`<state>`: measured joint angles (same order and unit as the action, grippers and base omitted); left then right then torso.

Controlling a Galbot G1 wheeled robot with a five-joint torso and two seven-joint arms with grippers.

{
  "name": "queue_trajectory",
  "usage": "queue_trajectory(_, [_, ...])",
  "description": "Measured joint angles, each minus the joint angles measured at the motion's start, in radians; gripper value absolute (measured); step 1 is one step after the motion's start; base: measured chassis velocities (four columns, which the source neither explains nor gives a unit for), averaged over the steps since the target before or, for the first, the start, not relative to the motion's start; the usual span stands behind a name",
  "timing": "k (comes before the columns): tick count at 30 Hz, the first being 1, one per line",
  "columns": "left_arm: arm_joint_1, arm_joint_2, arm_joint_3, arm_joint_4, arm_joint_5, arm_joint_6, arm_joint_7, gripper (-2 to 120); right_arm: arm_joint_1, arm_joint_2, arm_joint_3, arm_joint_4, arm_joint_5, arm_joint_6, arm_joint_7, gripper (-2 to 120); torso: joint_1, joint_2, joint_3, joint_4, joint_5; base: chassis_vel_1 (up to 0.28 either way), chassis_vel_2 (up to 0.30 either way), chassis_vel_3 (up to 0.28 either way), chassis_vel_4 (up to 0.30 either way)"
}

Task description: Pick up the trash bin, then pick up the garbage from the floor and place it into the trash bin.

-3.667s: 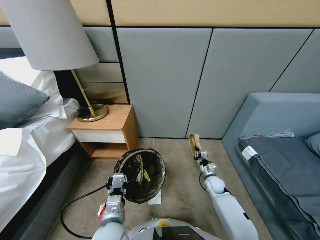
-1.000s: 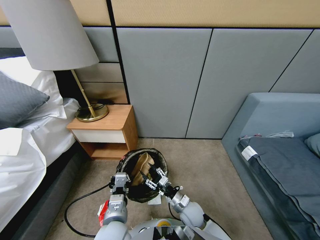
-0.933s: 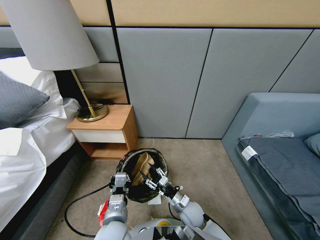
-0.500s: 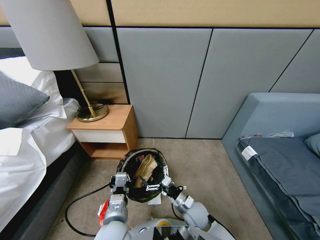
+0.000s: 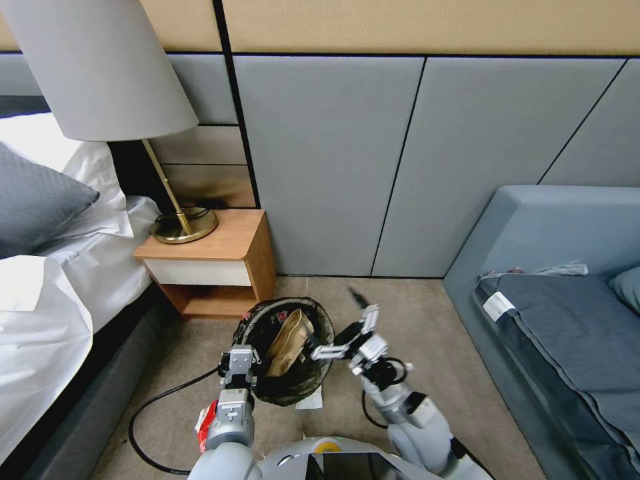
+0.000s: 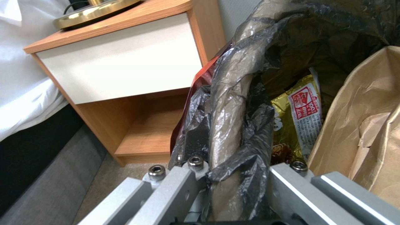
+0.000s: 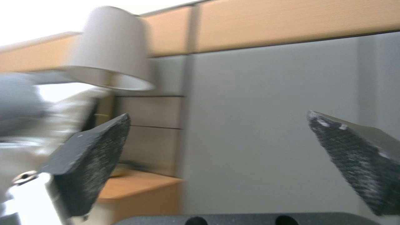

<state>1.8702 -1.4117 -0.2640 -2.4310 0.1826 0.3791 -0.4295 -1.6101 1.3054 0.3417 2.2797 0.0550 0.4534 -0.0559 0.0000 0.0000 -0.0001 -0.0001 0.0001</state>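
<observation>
A small round trash bin lined with a crinkly black plastic bag [image 5: 288,351] is held just above the beige carpet floor [image 5: 413,320], in front of a wooden nightstand with a white drawer [image 5: 212,263] and beside the bed. The left hand [image 5: 237,371] pinches the bin's near rim: in the left wrist view its metal fingers [image 6: 175,187] sit either side of the bag-wrapped rim [image 6: 227,103], one inside and one outside. Judging by this, the left arm keeps the bin's mouth open and within reach so the other arm can drop litter in.

Inside the bin, a crumpled brown paper bag [image 5: 288,341] stands tilted against the wall, its top poking up to the rim. Beside it, in the left wrist view, lies a yellow snack wrapper with a red and white label [image 6: 301,115], and a red wrapper edge shows outside the liner.

The right hand [image 5: 346,328] hangs just beside the bin's right rim, fingers spread wide and holding nothing; its dark textured pads [image 7: 89,159] stand far apart in the right wrist view. A white paper scrap [image 5: 311,399] lies on the carpet, touching the bin's near side.
</observation>
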Motion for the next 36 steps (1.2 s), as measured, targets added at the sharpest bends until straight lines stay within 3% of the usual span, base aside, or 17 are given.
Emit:
queue_trajectory(9, [0.004, 0.0, -0.001, -0.003, -0.011, 0.001, -0.008, 1, -0.027, 0.005, 0.128, -0.071, 0.056, 0.04, 0.015, 100, 0.0, 0.0, 0.0, 0.0, 0.0, 0.0, 0.0, 0.0, 0.0])
queue_trajectory(36, [0.006, -0.003, -0.002, -0.007, -0.019, 0.002, -0.014, 1, -0.038, 0.017, 0.119, -0.101, 0.04, 0.042, 0.01, 100, 0.0, 0.0, 0.0, 0.0, 0.0, 0.014, 0.014, 0.012, 0.015])
